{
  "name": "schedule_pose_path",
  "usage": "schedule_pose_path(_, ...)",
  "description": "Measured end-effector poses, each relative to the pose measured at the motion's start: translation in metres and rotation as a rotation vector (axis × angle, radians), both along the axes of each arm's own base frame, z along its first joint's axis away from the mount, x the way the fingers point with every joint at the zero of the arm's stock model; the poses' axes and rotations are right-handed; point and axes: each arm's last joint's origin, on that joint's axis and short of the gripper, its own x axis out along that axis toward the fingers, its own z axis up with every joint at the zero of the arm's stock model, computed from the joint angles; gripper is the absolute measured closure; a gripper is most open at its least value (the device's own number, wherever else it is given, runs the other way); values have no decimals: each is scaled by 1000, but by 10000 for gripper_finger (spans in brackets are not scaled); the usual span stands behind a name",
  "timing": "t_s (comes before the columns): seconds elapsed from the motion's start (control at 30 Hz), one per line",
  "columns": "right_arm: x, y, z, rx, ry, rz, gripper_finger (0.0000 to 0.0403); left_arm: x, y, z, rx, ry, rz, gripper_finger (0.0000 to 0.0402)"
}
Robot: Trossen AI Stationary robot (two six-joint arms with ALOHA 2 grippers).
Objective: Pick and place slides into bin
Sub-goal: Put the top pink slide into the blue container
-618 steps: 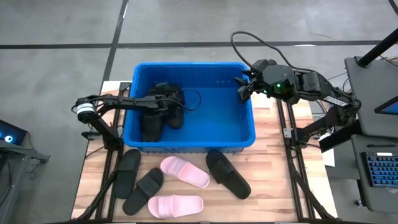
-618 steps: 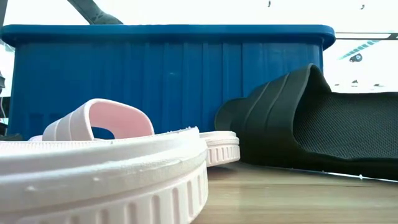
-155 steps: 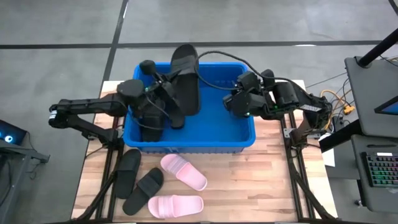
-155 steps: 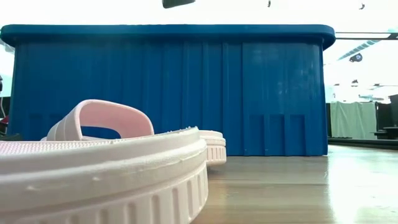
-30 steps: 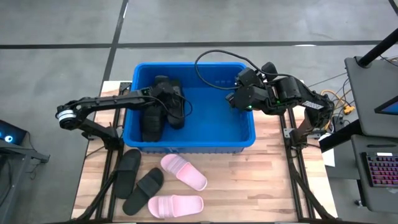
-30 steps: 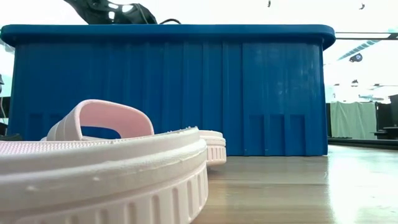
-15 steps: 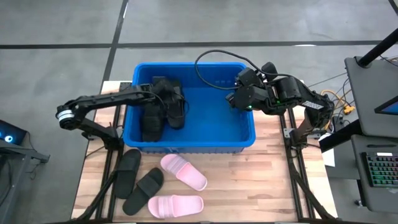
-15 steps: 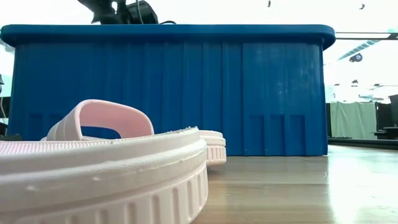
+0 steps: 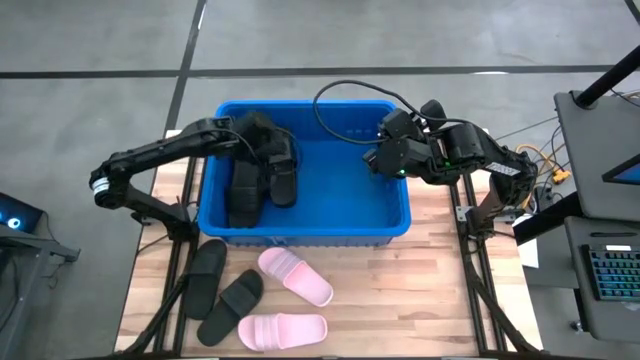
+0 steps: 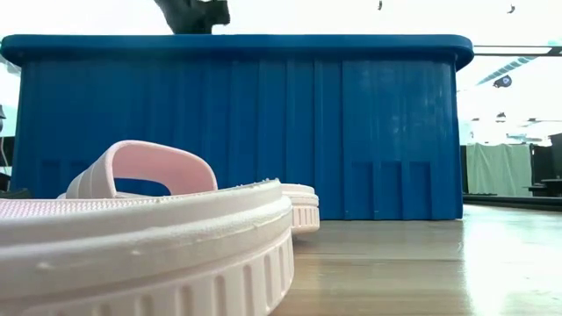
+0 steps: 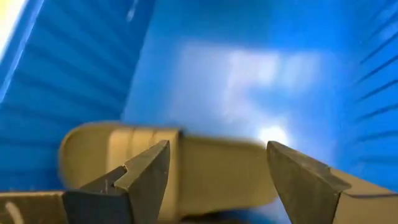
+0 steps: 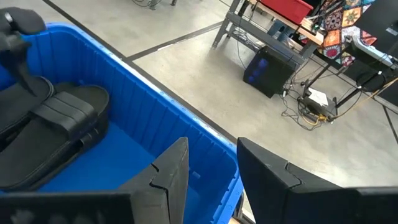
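Observation:
The blue bin (image 9: 390, 215) stands at the table's far middle. Black slides (image 9: 245, 190) lie heaped on its floor at the left end; one also shows in the left wrist view (image 11: 186, 177). My left gripper (image 9: 266, 134) hangs open and empty over them, its fingers (image 11: 148, 167) clear of the slide. My right gripper (image 9: 373, 160) is open and empty at the bin's right rim. Two black slides (image 9: 205, 277) and two pink slides (image 9: 297, 277) lie flat on the table in front of the bin.
A black cable (image 9: 345, 95) loops over the bin's far right corner. In the low view a pink slide (image 10: 140, 237) fills the foreground before the bin's near wall (image 10: 351, 132). Bare wood shows at the table's near right (image 9: 420, 300).
My left gripper has drawn back from the slides in the bin, going up and toward the bin's far edge; in the low view it rises above the rim. A black slide has gone from the table into the bin. My right arm has kept still.

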Motion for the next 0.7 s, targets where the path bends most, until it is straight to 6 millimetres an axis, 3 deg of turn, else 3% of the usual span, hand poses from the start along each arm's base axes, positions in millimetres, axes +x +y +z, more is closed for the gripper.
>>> schedule_pose_path(0.13, 0, 0, 0, 0, 0, 0, 275, 2, -9, 23, -152, -142, -68, 151)
schedule_pose_path(0.27, 0, 0, 0, 1, 6, 5, 275, -1, -24, 44, -465, -278, -245, 151)
schedule_pose_path(0.43, 0, 0, 0, -6, 29, 19, 275, -13, -39, 63, -793, -339, -270, 151)
schedule_pose_path(0.57, 0, -1, 0, -7, 32, 16, 275, -26, -51, 75, -877, -355, -245, 151)
schedule_pose_path(0.7, 0, -1, 0, -7, 32, 15, 275, -37, -62, 85, -843, -397, -244, 151)
